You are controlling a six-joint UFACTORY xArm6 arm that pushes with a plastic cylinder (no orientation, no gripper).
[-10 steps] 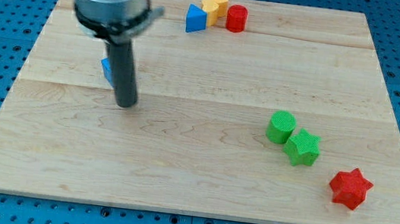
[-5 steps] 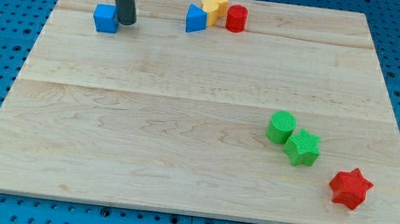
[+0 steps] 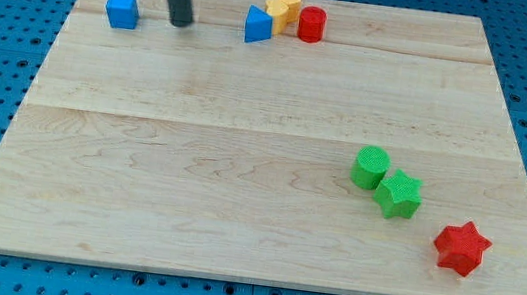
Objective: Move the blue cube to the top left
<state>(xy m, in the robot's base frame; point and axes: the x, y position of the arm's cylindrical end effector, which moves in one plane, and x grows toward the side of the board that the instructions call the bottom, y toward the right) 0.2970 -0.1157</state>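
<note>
The blue cube [image 3: 121,9] sits near the top left corner of the wooden board [image 3: 237,195]. My tip [image 3: 181,23] rests on the board to the right of the cube, a clear gap apart from it. The rod rises out of the view's top.
A blue triangular block [image 3: 257,25], a yellow block [image 3: 283,5] and a red cylinder [image 3: 311,23] cluster at the top middle. A green cylinder [image 3: 371,167], a green star [image 3: 399,193] and a red star [image 3: 461,247] lie at the lower right.
The blue cube has slid up and to the left, from mid-left of the board to the top left corner. My tip moved up with it and now stands apart to its right.
</note>
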